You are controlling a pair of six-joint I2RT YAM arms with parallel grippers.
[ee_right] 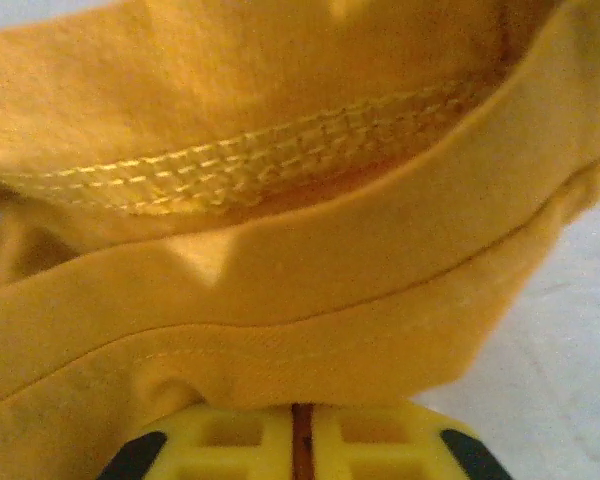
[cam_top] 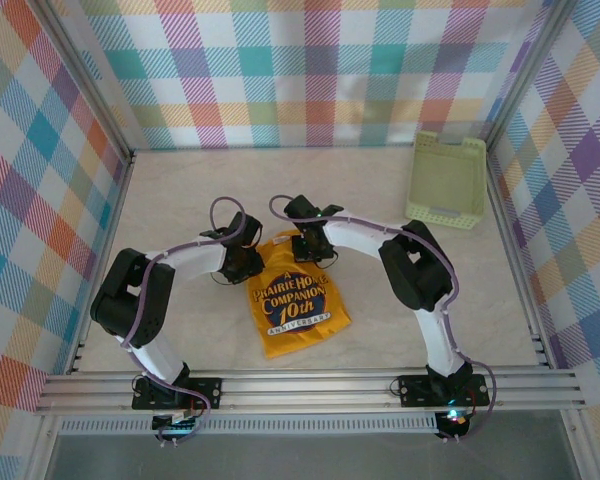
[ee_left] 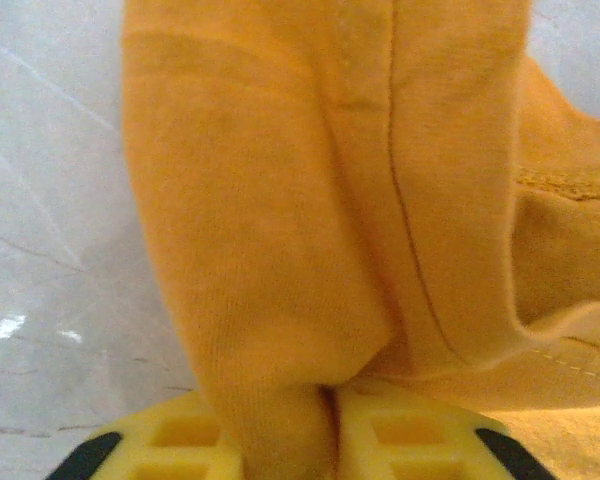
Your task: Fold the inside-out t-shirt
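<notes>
We see the t-shirt (cam_top: 295, 305) lying bunched on the tabletop (cam_top: 180, 190), left of the pale green basket (cam_top: 445, 210), nearer the arm bases than it and well apart from it; its navy print faces up; the left pincer (ee_left: 330, 425), the farther of the 2 from the basket, is closed onto a fold of yellow cloth; the right pincer (ee_right: 298, 425), closer to the basket, has its jaws all but touching, pinching the stitched hem.
</notes>
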